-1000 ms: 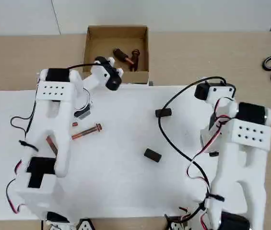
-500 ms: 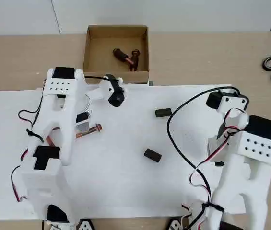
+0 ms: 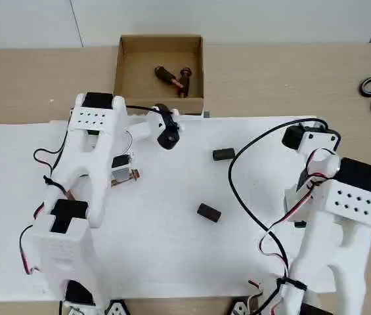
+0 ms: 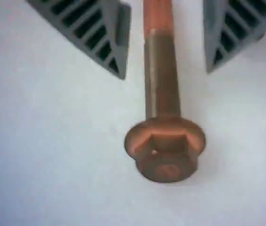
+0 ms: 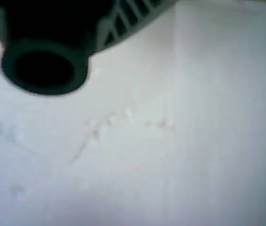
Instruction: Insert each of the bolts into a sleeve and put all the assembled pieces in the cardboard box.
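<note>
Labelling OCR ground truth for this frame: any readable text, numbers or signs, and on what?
None readable.
Bolt head: faint raised marks, too blurred to read.
Cardboard box, sleeves, white sheet: no print visible.

In cardboard box [image 3: 126, 69]: assembled pieces [image 3: 172, 77]; bolt [image 3: 130, 174] on sheet [image 3: 172, 256] before box; sleeves [image 3: 223, 155] right of bolt.

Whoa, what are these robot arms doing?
The left gripper hangs open over a copper bolt on the white sheet, straddling its shaft. The right gripper holds a black sleeve. Two spare sleeves lie on the sheet, and two assembled pieces sit in the cardboard box.
</note>
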